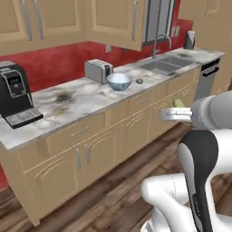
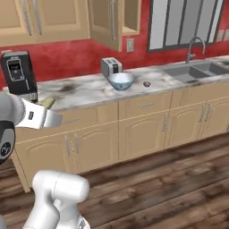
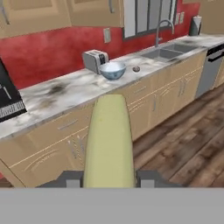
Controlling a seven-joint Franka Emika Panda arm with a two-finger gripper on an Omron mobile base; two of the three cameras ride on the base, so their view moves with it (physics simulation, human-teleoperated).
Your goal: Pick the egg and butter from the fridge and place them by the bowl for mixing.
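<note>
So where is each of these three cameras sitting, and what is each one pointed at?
Left base view: behind the arm to its left, facing the counter; the white arm rises lower right.
Right base view: behind to its right, same counter; the arm shows lower left.
Hand view: on the hand, looking along the butter held between the fingers.
All three share the bowl, toaster, egg and sink.

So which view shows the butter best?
The hand view: the butter stands large in the middle, a pale-yellow block held in the gripper. In the left base view only its yellow end peeks past the hand; in the right base view only a small tip shows.
</note>
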